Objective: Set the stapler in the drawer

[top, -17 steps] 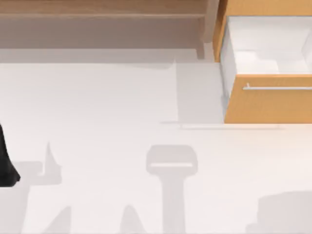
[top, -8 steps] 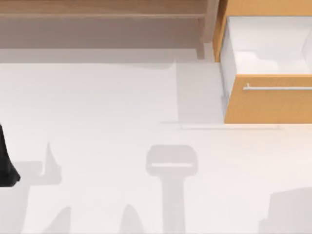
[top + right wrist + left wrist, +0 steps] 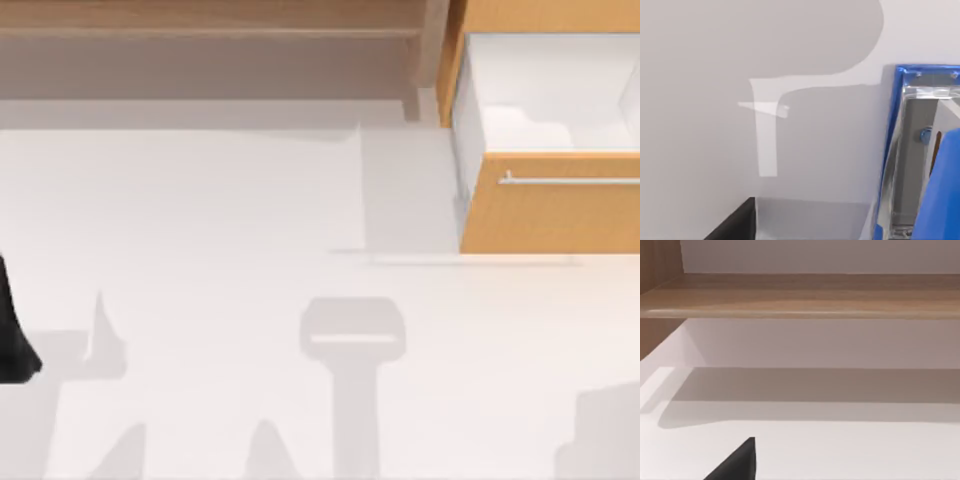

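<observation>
At table's left edge, left arm (image 3: 12, 335) parked, finger state unclear, drawer (image 3: 550, 200) open, stapler (image 3: 920, 165) beneath right wrist.

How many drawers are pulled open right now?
1: the drawer stands pulled open at the table's far right, its white inside showing no stapler. More may sit beyond the top view's edge.

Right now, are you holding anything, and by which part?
I cannot tell. The stapler sits close in the right wrist view, but no grip on it shows.
</observation>
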Robot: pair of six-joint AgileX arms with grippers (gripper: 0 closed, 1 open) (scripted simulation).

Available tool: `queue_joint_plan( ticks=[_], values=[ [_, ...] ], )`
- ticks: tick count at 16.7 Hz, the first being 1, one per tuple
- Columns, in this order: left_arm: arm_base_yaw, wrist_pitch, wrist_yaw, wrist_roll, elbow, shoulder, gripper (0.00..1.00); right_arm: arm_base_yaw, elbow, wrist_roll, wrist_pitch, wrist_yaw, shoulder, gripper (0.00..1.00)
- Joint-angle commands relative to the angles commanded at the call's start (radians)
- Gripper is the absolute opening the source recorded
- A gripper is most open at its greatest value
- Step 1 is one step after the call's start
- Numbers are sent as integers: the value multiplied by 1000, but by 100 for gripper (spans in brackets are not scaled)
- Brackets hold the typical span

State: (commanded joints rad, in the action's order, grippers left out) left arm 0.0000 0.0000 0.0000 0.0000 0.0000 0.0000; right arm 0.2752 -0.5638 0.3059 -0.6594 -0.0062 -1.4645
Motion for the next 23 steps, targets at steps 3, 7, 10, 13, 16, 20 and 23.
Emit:
queue_joint_plan(
  ticks=[3,7,10,13,16,20,23],
  values=[
    [0,0,0,0,0,0,100,0,0,0,0,0,0,77],
    [0,0,0,0,0,0,100,0,0,0,0,0,0,47],
    [0,0,0,0,0,0,100,0,0,0,0,0,0,25],
    [0,0,0,0,0,0,100,0,0,0,0,0,0,2],
    [0,0,0,0,0,0,100,0,0,0,0,0,0,0],
    [0,0,0,0,0,0,100,0,0,0,0,0,0,0],
    [0,0,0,0,0,0,100,0,-17,-3,-21,-2,23,0]
  ],
)
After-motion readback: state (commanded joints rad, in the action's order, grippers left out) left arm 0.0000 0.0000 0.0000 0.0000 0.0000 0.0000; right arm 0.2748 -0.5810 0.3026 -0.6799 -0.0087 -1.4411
